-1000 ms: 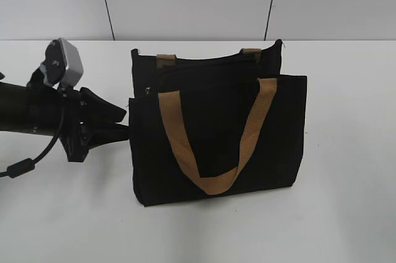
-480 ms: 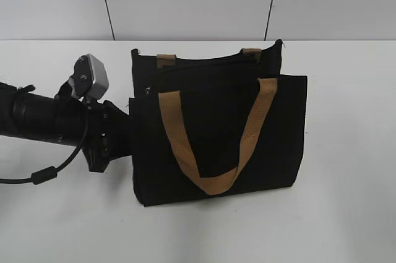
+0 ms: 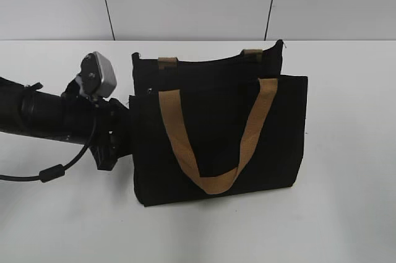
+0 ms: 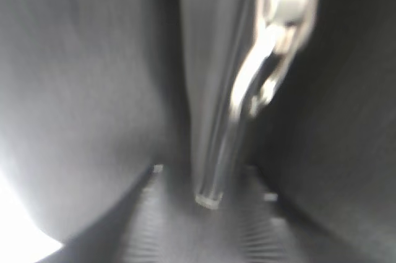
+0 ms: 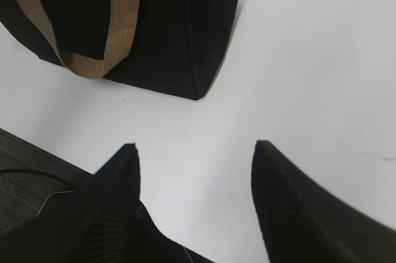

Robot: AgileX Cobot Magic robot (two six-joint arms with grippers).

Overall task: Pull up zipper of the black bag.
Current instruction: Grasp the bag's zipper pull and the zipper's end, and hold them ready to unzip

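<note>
Change: the left gripper (image 3: 124,134) has moved right since a second ago and now presses against the bag's (image 3: 216,133) left edge; the bag's top edge has shifted slightly.
Left claw: fingertips hidden against the fabric; cannot tell if closed.
Right claw (image 5: 195,151): jaws spread, holding nothing, above bare table.
Bag: mid-table, towards the far edge.
Zipper pull (image 4: 260,83): blurred silver, close up.
Surface: white table (image 3: 346,213).
Room: grey panelled wall (image 3: 185,0).

The left end effector (image 3: 124,136) is pushing further right and is now pressing against the left edge of the black bag (image 3: 216,133), its tips hidden against the fabric. The bag's left top corner is shifting slightly, its mouth staying about as wide as before.
</note>
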